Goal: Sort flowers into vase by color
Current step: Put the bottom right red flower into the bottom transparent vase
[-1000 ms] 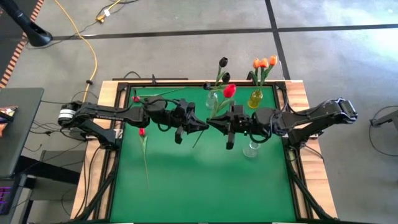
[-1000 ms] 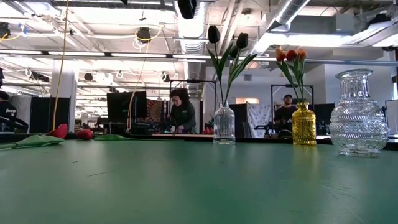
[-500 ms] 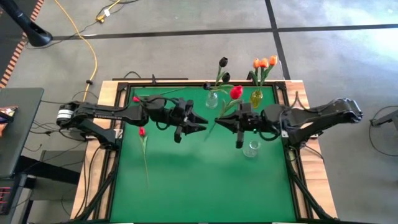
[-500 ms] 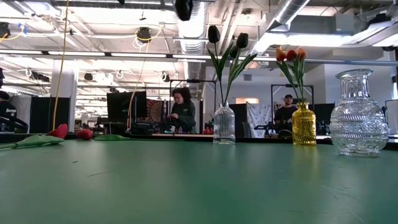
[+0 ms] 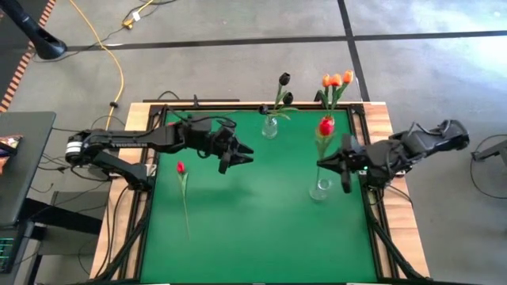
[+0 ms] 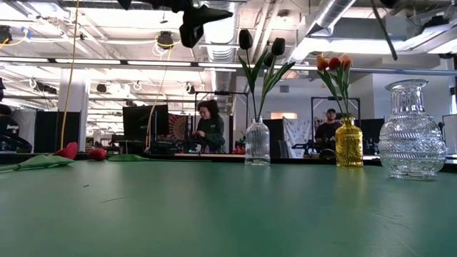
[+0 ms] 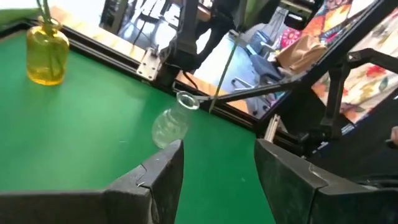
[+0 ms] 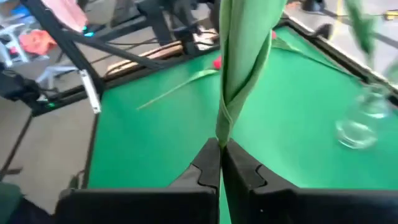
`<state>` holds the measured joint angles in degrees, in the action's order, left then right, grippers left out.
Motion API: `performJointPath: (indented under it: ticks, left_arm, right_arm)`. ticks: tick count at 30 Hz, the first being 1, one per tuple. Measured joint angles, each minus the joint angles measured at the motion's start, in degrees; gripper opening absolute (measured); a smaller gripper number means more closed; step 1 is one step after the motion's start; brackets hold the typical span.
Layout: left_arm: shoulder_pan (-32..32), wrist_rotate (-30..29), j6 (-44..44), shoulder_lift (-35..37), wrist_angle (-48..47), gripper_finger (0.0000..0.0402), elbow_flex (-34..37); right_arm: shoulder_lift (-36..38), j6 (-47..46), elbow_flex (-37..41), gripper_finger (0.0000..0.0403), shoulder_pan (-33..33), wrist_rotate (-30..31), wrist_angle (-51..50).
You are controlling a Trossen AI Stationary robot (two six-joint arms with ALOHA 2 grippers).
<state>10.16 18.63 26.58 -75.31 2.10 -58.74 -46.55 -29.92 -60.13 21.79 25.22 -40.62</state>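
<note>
- A red tulip (image 5: 326, 126) is held upright above the right side of the green tabletop (image 5: 253, 214), head up and stem pointing down.
- The right hand (image 5: 331, 163) is closed tight on the folded leaf and stem (image 8: 239, 62), its two fingers (image 8: 206, 167) pressed together around it.
- The empty clear vase (image 5: 320, 188) stands just near of the held flower; the stem's lower end seems to hang at or just above its mouth, though the overhead view does not settle that.
- That stem-to-mouth line-up, long axis vertical, is what lowering the flower likely depends on, and the right hand is much the nearer.
- Farther off stand a yellow vase (image 6: 349, 148) with orange tulips (image 6: 333, 63) and a small clear vase (image 6: 257, 143) with dark tulips (image 6: 261, 43).
- The left hand (image 5: 238, 155) hovers left of centre, fingers (image 7: 163, 171) spread and empty.
- Another red tulip (image 5: 182, 183) lies flat at the left.
</note>
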Motion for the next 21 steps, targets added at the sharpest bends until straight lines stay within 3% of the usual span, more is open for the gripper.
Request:
performJointPath:
  ticks: [7,12,21]
  left_arm:
    - [-0.18,-2.69,0.08,0.00,-0.01,0.0185,0.00]
    - [-0.20,-3.05,0.18,0.00,-0.03,0.0185,0.00]
    - [-0.20,-3.14,1.03,0.00,-0.12,0.0185,0.00]
  right_arm:
    - [4.81,-0.67,0.00,0.0033,1.89,6.94,-4.67]
    - [4.99,-2.21,0.27,0.0033,1.78,8.11,-9.72]
    - [5.16,-5.96,7.94,0.0033,1.80,8.36,-7.80]
